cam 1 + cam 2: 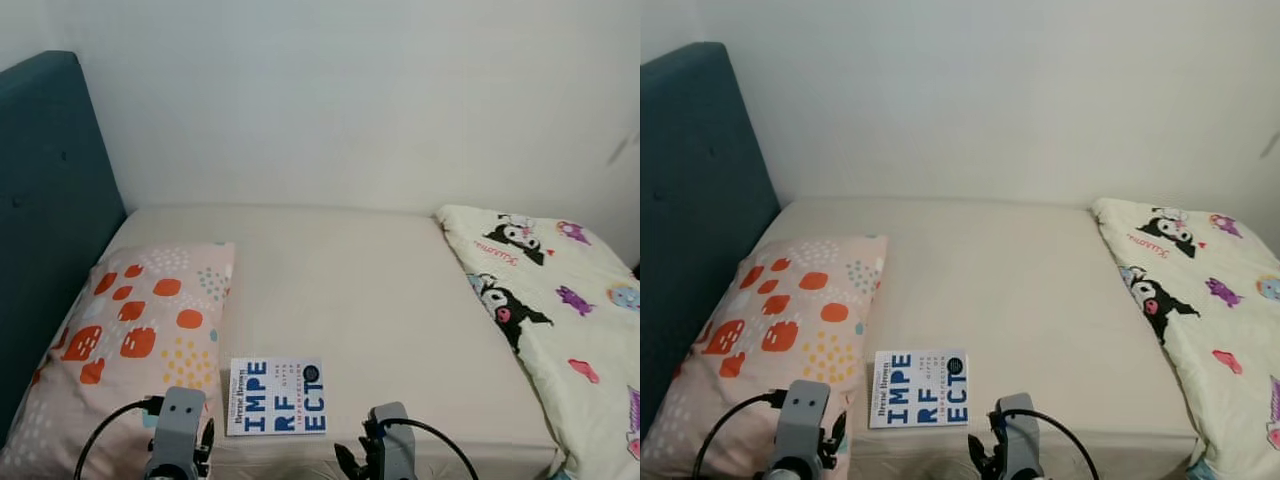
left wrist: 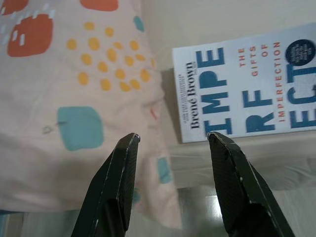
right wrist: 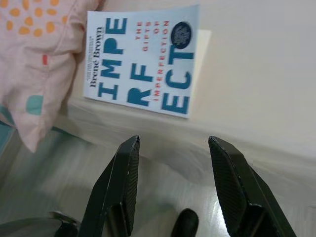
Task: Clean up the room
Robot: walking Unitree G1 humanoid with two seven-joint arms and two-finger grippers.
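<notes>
A white book [image 1: 277, 396] with blue letters lies flat near the bed's front edge, just right of a pink pillow [image 1: 130, 340] with orange spots. My left gripper [image 2: 173, 140] is open, held low in front of the pillow's corner and the book's [image 2: 247, 89] left edge, touching neither. My right gripper [image 3: 173, 143] is open too, in front of and above the mattress edge, with the book [image 3: 143, 64] ahead of it. In the head views both wrists [image 1: 178, 430] [image 1: 388, 445] stand at the bottom, on either side of the book.
The beige mattress [image 1: 370, 290] runs back to a white wall. A teal headboard [image 1: 45, 220] stands on the left. A cream blanket [image 1: 560, 310] with cartoon figures covers the right side. Pale floor [image 3: 98, 177] shows under the bed edge.
</notes>
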